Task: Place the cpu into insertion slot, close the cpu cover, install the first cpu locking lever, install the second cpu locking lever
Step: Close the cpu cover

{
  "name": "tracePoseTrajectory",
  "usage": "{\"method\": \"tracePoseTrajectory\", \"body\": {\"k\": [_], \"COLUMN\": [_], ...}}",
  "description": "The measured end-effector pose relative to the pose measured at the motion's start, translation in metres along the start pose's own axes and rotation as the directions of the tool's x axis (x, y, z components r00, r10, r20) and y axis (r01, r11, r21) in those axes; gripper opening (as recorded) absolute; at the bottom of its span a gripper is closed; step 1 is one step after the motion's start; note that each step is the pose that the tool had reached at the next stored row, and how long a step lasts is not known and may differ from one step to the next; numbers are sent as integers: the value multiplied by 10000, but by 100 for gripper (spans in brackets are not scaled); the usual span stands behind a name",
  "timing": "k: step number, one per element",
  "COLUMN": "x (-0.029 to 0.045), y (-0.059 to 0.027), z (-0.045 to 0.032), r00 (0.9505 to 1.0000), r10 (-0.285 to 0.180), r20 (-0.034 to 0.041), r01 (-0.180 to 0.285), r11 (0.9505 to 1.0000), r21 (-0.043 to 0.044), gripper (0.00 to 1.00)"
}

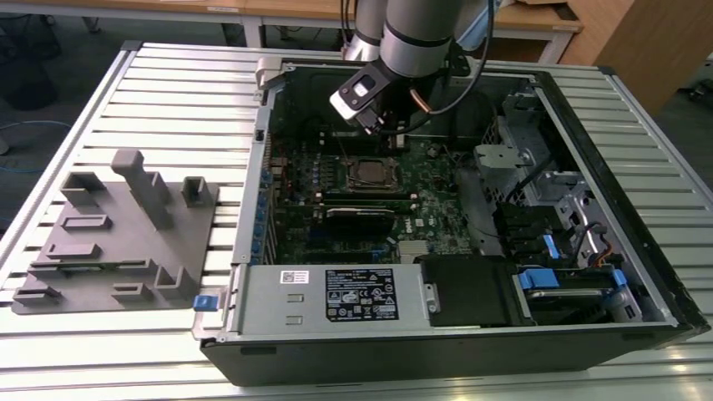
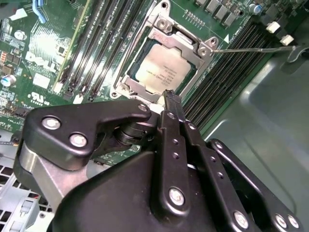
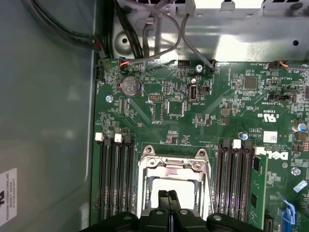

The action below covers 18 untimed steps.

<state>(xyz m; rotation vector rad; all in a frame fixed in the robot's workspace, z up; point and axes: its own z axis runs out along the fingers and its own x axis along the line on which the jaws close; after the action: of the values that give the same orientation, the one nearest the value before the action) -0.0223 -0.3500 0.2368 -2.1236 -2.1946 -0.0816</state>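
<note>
Exterior view, from its left to its right:

1. A grey moulded fixture tray lies flat on the slatted metal table, just beside the computer case.
2. The case lies on its side with the panel off. It contains the green motherboard, a power supply along the near wall, and drive bays with blue tabs at the exterior view's right.
3. The insertion slot sits near the middle of the motherboard. The arm reaches down into the case, with the gripper directly above the far edge of the slot.

Socket condition, in both wrist views:

- The cpu lies flat inside the slot. Its top is a dull silver-grey square, partly lit.
- The cpu cover lies down over the cpu. It is a bright metal frame, and the cpu top shows through its cut-out centre.
- Black memory slots run along both sides of the socket.
- A thin metal locking lever extends from one socket corner out over the memory slots.

Tool condition: the gripper's two black fingers are pressed together with nothing between them. Their tips meet at the edge of the cover frame.
</note>
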Motion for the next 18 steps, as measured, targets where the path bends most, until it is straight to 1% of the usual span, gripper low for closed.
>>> {"method": "tracePoseTrajectory", "body": {"k": [9, 13, 18], "x": [0, -4, -8], "y": [0, -7, -76], "z": [5, 47, 108], "r00": [10000, 10000, 10000], "r10": [0, 1, 0], "r20": [-10, -7, -7], "r01": [0, -1, 0], "r11": [10000, 10000, 10000], "r21": [-2, -1, -1], "gripper": [11, 11, 11]}}
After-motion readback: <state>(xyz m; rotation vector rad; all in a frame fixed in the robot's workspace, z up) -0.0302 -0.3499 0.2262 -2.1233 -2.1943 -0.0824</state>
